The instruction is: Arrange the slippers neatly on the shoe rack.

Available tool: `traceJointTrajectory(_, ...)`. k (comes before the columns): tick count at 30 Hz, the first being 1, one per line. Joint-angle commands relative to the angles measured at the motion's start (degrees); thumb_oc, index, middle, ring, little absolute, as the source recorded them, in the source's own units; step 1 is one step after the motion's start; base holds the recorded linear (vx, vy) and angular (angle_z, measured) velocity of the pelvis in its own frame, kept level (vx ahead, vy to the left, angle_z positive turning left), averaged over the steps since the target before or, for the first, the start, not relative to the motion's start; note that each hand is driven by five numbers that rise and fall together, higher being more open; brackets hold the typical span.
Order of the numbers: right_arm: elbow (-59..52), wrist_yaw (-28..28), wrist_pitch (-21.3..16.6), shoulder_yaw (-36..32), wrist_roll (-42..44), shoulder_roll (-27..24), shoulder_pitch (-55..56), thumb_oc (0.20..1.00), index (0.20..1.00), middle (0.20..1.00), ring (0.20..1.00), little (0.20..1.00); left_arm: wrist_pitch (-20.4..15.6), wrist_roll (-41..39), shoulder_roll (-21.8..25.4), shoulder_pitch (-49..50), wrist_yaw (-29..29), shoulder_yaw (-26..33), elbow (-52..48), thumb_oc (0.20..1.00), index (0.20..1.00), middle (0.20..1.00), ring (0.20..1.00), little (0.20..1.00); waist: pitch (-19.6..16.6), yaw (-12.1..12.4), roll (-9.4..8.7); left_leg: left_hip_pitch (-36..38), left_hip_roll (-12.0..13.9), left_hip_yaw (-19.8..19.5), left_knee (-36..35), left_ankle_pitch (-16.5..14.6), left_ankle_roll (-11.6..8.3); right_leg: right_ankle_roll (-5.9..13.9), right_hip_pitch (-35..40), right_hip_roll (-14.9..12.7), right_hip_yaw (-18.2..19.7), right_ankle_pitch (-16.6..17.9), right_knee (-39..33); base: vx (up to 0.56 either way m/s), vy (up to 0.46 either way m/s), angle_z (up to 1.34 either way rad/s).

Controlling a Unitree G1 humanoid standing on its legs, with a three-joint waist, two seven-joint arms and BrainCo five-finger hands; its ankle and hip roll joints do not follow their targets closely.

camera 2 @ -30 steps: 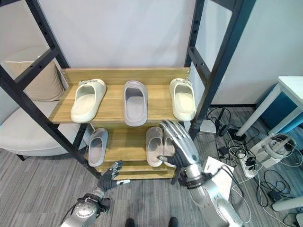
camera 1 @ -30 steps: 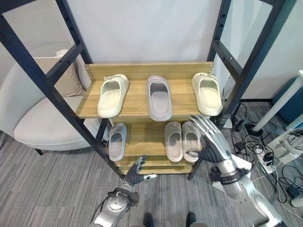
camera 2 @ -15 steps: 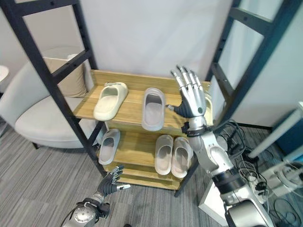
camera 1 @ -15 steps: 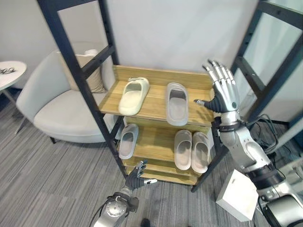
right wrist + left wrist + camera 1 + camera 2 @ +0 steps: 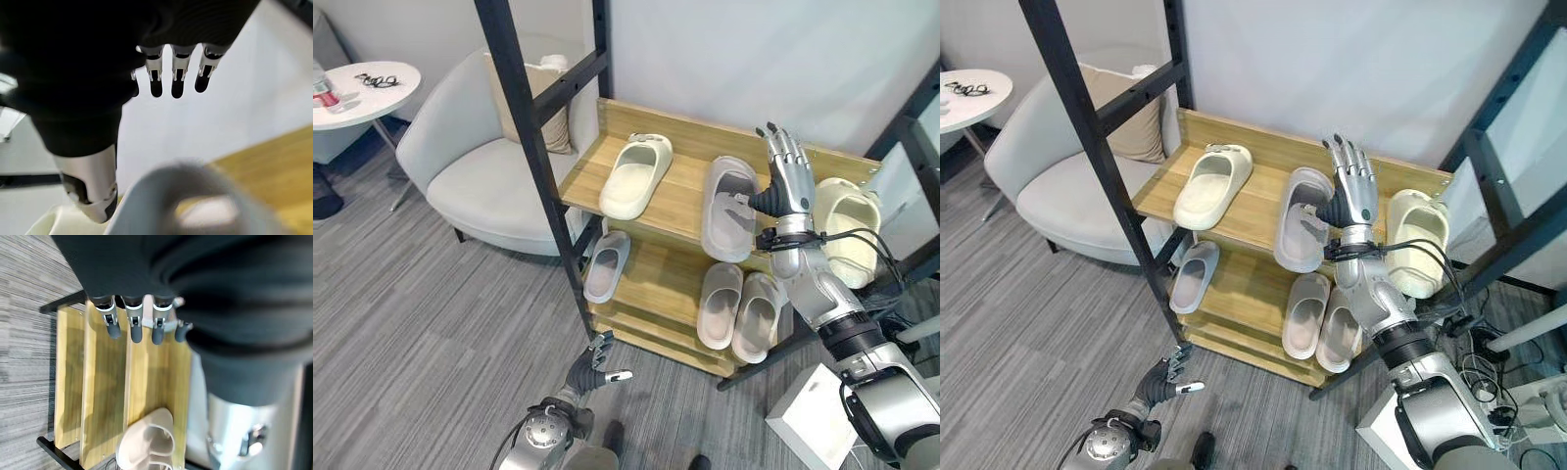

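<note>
Fingers straight and spread, right hand [image 5: 785, 181] upright, thumb maybe touching grey slipper [image 5: 728, 208] on shoe rack [image 5: 677, 201]; left hand [image 5: 591, 363] relaxed, low.

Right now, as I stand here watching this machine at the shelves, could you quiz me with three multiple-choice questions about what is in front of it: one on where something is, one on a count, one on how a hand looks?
1. Where is the right hand?
A. Up at the top shelf, beside the grey slipper
B. On the floor
C. On the armchair

2. How many slippers lie on the top shelf?
A. One
B. Three
C. Five

3. How are the right hand's fingers?
A. Curled round a slipper
B. Straight, holding nothing
C. Clenched in a fist

Answers:
1 A: it is raised next to the grey slipper.
2 B: a cream slipper, the grey one, another cream slipper.
3 B: the fingers point upward, spread.
</note>
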Motion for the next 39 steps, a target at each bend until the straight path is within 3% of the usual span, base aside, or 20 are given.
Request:
traceJointTrajectory(1, 4.68, -0.44, -0.11, 1.85, 3.98, -3.07, -10.57, 1.000, 1.000, 1.000, 1.000, 1.000, -3.66, -2.37, 0.50, -5.61, 0.43, 0.54, -1.67, 1.000, 1.000, 1.000, 1.000, 1.000, 1.52, 3.06, 0.59, 3.32, -1.42, -2.27, 0.03, -12.28, 2.46, 2.18, 6.86, 0.68, -1.24, -9.55, 1.01, 0.02, 0.050, 0.01)
traceJointTrajectory(7, 20.00, -0.82, 0.48, 3.84, 12.44, -3.76, -19.42, 1.000, 1.000, 1.000, 1.000, 1.000, -3.84, -5.05, 1.22, -6.23, 1.68, 0.70, -1.37, 1.000, 1.000, 1.000, 1.000, 1.000, 2.19, 4.58, 0.35, 1.63, -1.71, -3.32, -0.10, -11.64, 2.25, 2.31, 6.06, 0.53, -2.70, -8.75, 0.58, -0.01, 0.027, 0.10)
traceJointTrajectory(8, 21.74, -1.36, 0.70, 3.81, 13.70, -4.00, -20.54, 0.523, 0.523, 0.523, 0.523, 0.523, -3.79, -5.28, 1.24, -6.66, 2.12, 0.87, -1.18, 1.000, 1.000, 1.000, 1.000, 1.000, 2.39, 4.54, 0.40, 1.46, -1.77, -3.55, -0.05, -11.59, 2.21, 2.32, 6.02, 0.48, -2.88, -8.63, 0.64, 0.00, 0.000, 0.00)
traceJointTrajectory(10, 22.67, -1.48, 0.73, 3.80, 14.43, -3.82, -20.85, 0.416, 0.416, 0.416, 0.416, 0.416, -3.72, -5.36, 1.21, -6.90, 2.36, 0.90, -1.03, 1.000, 1.000, 1.000, 1.000, 1.000, 2.46, 4.48, 0.41, 1.41, -1.81, -3.59, 0.01, -11.59, 2.17, 2.34, 6.04, 0.47, -2.93, -8.56, 0.69, -0.01, 0.006, 0.04)
traceJointTrajectory(11, 24.14, -1.41, 0.85, 3.65, 16.16, -3.60, -21.15, 0.200, 0.200, 0.200, 0.200, 0.200, -3.44, -5.70, 1.12, -7.28, 2.94, 1.28, -1.00, 1.000, 1.000, 1.000, 1.000, 1.000, 2.43, 4.19, 0.61, 1.54, -1.86, -3.80, 0.06, -11.64, 2.19, 2.27, 6.18, 0.42, -2.90, -8.59, 0.81, 0.00, 0.000, 0.00)
traceJointTrajectory(20, 21.44, 1.75, 0.06, 3.57, 20.80, -2.08, -19.01, 0.200, 0.200, 0.200, 0.200, 0.200, -2.61, -5.69, 0.94, -6.51, 3.30, 2.29, -1.53, 1.000, 1.000, 1.000, 1.000, 1.000, 1.63, 1.73, 0.86, 3.51, -1.40, -2.95, -0.16, -12.08, 1.93, 1.68, 7.35, 0.59, -1.94, -9.78, 0.72, 0.00, -0.004, 0.00)
traceJointTrajectory(21, 12.81, 0.83, -0.63, 1.58, 21.36, -1.41, -16.00, 0.200, 0.200, 0.200, 0.200, 0.200, -2.30, -5.17, 0.76, -6.42, 3.88, 3.01, -2.03, 1.000, 1.000, 1.000, 1.000, 1.000, 1.52, 0.91, 1.11, 3.97, -1.25, -2.53, -0.19, -12.19, 1.92, 1.55, 7.51, 0.70, -1.42, -10.00, 0.55, -0.03, -0.030, -0.03)
traceJointTrajectory(22, 12.45, 0.89, -0.43, 1.43, 21.27, -1.42, -15.70, 0.200, 0.200, 0.200, 0.200, 0.200, -2.28, -5.15, 0.81, -6.34, 3.89, 2.96, -2.06, 1.000, 1.000, 1.000, 1.000, 1.000, 1.47, 0.98, 1.08, 4.03, -1.24, -2.50, -0.21, -12.20, 1.91, 1.54, 7.55, 0.71, -1.40, -10.01, 0.55, -0.03, -0.033, -0.02)
traceJointTrajectory(24, 0.66, -0.75, -1.60, -2.63, 20.71, -0.34, -9.63, 0.200, 0.200, 0.200, 0.200, 0.200, -1.77, -4.66, 0.22, -5.92, 4.36, 4.07, -2.27, 1.000, 1.000, 1.000, 1.000, 1.000, 1.26, 0.14, 1.56, 4.59, -1.12, -2.11, -0.30, -12.34, 1.99, 1.41, 7.63, 0.80, -0.86, -10.24, 0.57, -0.01, -0.025, -0.05)
traceJointTrajectory(29, -26.44, -2.63, -8.91, -14.50, 20.40, 2.82, 6.30, 0.200, 0.200, 0.200, 0.200, 0.200, -1.59, -1.67, -0.32, -3.73, 4.33, 6.90, -3.39, 1.000, 1.000, 1.000, 1.000, 1.000, 0.71, -1.84, 2.52, 5.55, -0.87, -1.73, -0.40, -12.49, 1.93, 1.09, 8.03, 1.02, -0.07, -11.19, 0.63, -0.02, -0.040, -0.01)
traceJointTrajectory(30, -33.35, -0.67, -13.33, -14.96, 25.24, 4.67, 8.62, 0.200, 0.200, 0.200, 0.200, 0.200, -1.50, -0.99, -0.19, -2.92, 4.12, 7.43, -4.02, 1.000, 1.000, 1.000, 1.000, 1.000, 0.54, -2.45, 2.54, 5.81, -0.70, -1.42, -0.40, -12.41, 1.78, 0.97, 8.28, 1.12, 0.17, -11.39, 0.41, -0.03, -0.051, -0.07)
traceJointTrajectory(31, -33.61, -0.49, -13.27, -15.04, 25.36, 4.72, 8.86, 0.200, 0.200, 0.200, 0.200, 0.200, -1.48, -0.98, -0.15, -2.81, 4.11, 7.46, -4.07, 1.000, 1.000, 1.000, 1.000, 1.000, 0.49, -2.46, 2.50, 5.84, -0.69, -1.42, -0.40, -12.42, 1.77, 0.95, 8.32, 1.13, 0.18, -11.40, 0.40, -0.05, -0.070, -0.16)
traceJointTrajectory(32, -39.03, 4.29, -16.77, -13.13, 32.89, 7.06, 10.51, 0.200, 0.200, 0.200, 0.200, 0.200, -1.27, -0.92, -0.06, -2.09, 3.90, 8.00, -4.45, 1.000, 1.000, 1.000, 1.000, 1.000, 0.51, -2.73, 2.50, 6.15, -0.45, -0.95, -0.40, -12.45, 1.55, 0.80, 8.47, 1.25, 0.47, -11.65, 0.42, -0.04, -0.053, -0.21)
traceJointTrajectory(34, -43.01, 12.46, -20.10, -8.06, 46.57, 9.99, 11.81, 0.200, 0.200, 0.200, 0.200, 0.200, -0.66, -1.13, -0.25, -1.30, 3.65, 8.25, -4.52, 1.000, 1.000, 1.000, 1.000, 1.000, 0.47, -3.03, 2.43, 6.24, -0.25, -0.65, -0.40, -12.34, 1.35, 0.67, 8.72, 1.29, 0.42, -11.76, 0.22, -0.06, -0.060, -0.21)
traceJointTrajectory(37, -44.44, 22.16, -21.24, 0.85, 63.91, 12.95, 12.37, 0.200, 0.200, 0.200, 0.200, 0.200, -0.02, -1.24, -0.46, -0.59, 3.30, 8.27, -3.37, 1.000, 1.000, 1.000, 1.000, 1.000, 0.45, -3.11, 2.28, 6.21, -0.05, -0.68, -0.40, -12.01, 1.07, 0.47, 9.08, 1.28, -0.32, -11.86, 0.20, -0.04, -0.038, -0.05)
traceJointTrajectory(38, -44.44, 22.16, -21.24, 0.85, 63.91, 12.95, 12.37, 0.200, 0.200, 0.200, 0.200, 0.200, -0.02, -1.24, -0.47, -0.59, 3.30, 8.27, -3.37, 1.000, 1.000, 1.000, 1.000, 1.000, 0.44, -3.14, 2.28, 6.20, -0.06, -0.71, -0.40, -12.00, 1.07, 0.47, 9.09, 1.28, -0.36, -11.85, 0.18, -0.04, -0.031, 0.10)
traceJointTrajectory(39, -44.30, 26.70, -19.20, 6.77, 67.83, 13.70, 12.36, 0.200, 0.200, 0.200, 0.200, 0.200, -0.15, -1.96, -0.80, -0.72, 3.03, 8.24, -2.55, 1.000, 1.000, 1.000, 1.000, 1.000, 0.56, -2.70, 2.34, 6.27, 0.09, -0.73, -0.40, -11.90, 0.73, 0.30, 9.18, 1.26, -0.72, -12.09, 0.64, -0.03, -0.024, 0.13)
